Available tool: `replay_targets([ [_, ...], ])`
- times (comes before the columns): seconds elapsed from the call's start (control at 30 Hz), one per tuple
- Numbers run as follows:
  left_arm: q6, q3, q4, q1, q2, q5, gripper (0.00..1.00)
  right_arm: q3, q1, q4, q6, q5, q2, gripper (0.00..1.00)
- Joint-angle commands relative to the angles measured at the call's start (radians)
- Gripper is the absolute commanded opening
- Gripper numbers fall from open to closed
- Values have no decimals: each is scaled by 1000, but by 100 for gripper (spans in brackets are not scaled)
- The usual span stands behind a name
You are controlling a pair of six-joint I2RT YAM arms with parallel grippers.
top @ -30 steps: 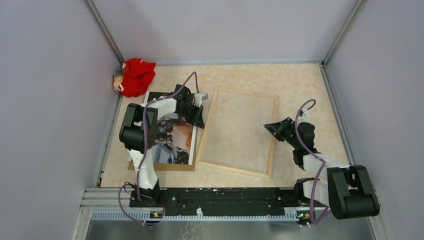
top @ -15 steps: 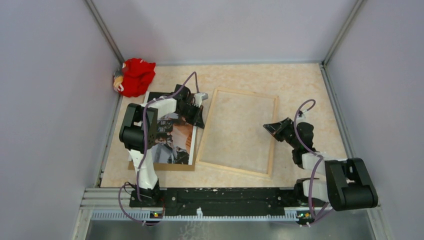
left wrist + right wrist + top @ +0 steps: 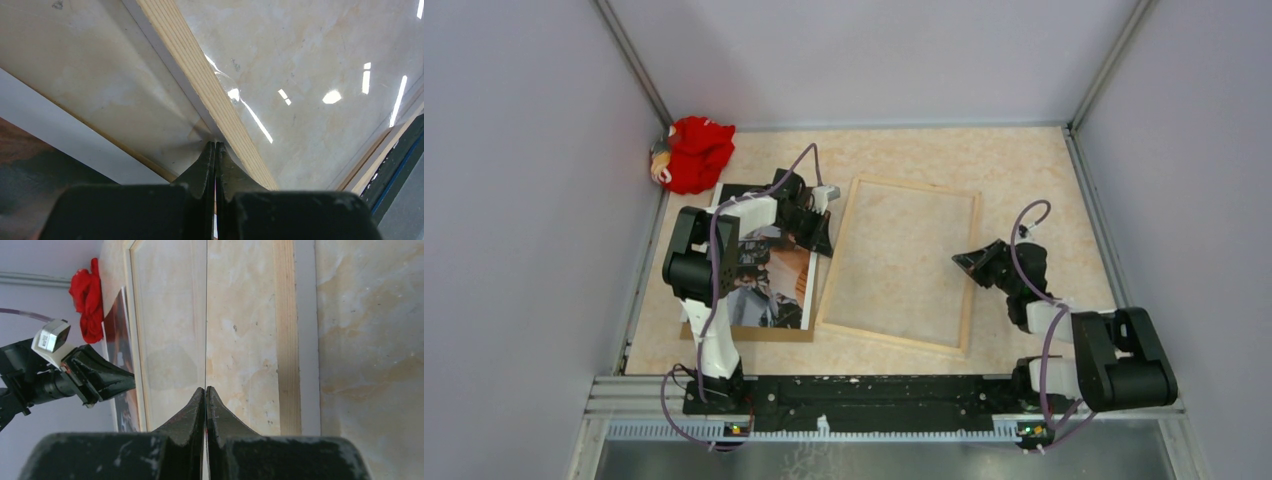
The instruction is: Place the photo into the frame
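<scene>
**Left hand** point(image 3: 215, 145): my fingers are pressed together with nothing visible between them, tips at the pale wood left rail of the frame point(image 3: 200, 75). **Right hand** point(image 3: 205, 389): likewise closed and empty, poised over the frame's interior just inside its right rail. The frame lies flat, wood side up, mid-counter point(image 3: 1024, 170). The photo point(image 3: 769, 290) lies face up just beside the frame's left rail, on a brown board point(image 3: 744, 333), partly under my left arm. A red cloth point(image 3: 694, 152) sits in the far left corner.
</scene>
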Motion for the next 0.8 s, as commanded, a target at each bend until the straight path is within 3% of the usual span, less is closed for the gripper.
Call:
replay_targets([
  [0.0, 12, -14, 16, -12, 28, -18, 0, 74, 14, -101, -59, 7, -11, 0],
  [0.07, 12, -13, 16, -12, 26, -20, 0, 97, 14, -160, -82, 19, -16, 0],
  [0.33, 12, -20, 21, -12, 26, -17, 0, 190, 20, -381, -185, 78, -38, 39],
  [0.43, 10, -21, 23, -12, 26, -15, 0, 228, 36, -462, -223, 117, -39, 47],
  [0.6, 10, -21, 22, -12, 26, -14, 0, 296, 64, -597, -282, 190, -45, 57],
  [0.77, 12, -22, 21, -12, 25, -12, 0, 319, 69, -630, -298, 197, -50, 59],
])
